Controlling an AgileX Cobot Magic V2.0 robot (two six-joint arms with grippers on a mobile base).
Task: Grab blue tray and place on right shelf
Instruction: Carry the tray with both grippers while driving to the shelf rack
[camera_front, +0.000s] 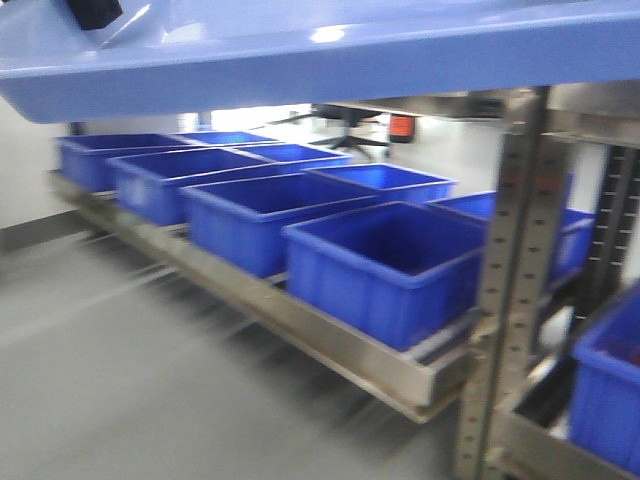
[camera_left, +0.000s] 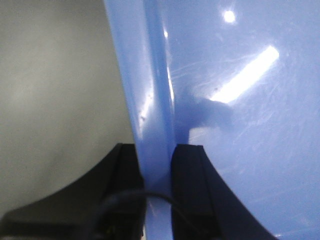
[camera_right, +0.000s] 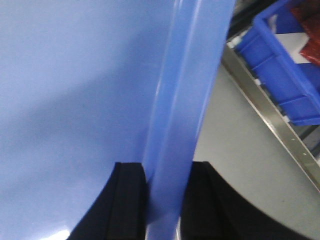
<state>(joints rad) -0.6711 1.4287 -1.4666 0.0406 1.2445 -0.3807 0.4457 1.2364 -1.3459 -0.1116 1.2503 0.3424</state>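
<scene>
The tray (camera_front: 300, 50) looks light, stiff and glossy, likely slippery; left tool (camera_left: 156, 162) and right tool (camera_right: 162, 175) each clamp its flared rim, the best hold.

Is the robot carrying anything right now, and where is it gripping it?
Yes, the blue tray. The left gripper pinches its flared rim on one side, and the right gripper pinches the rim on the other.
</scene>
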